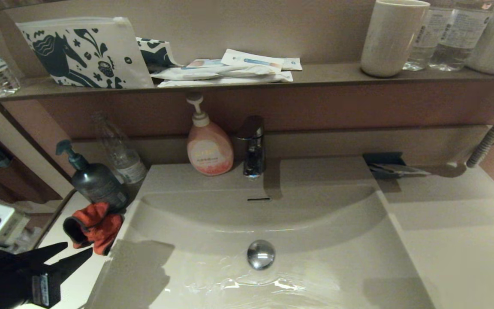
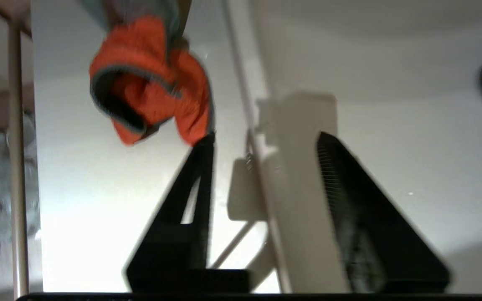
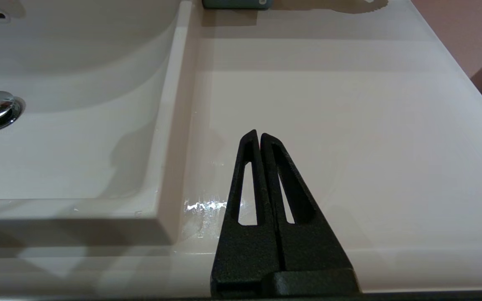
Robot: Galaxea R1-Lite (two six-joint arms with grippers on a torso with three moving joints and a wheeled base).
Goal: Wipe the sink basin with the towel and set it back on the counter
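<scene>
Head view shows the towel [image 1: 94, 227] crumpled on the counter [image 1: 69, 274] left of the basin [image 1: 272, 240], just in front of a dark pump bottle [image 1: 94, 180]. Nearer the camera, the left gripper [image 1: 75, 253] hovers close by, jaws parted and holding nothing. Right wrist view has the right gripper [image 3: 260, 136] pressed closed above the counter right of the basin.

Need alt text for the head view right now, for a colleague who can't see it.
A crumpled red-orange towel lies on the counter left of the sink basin, with the left pincer open just short of it. A dark pump bottle stands behind the towel.
</scene>
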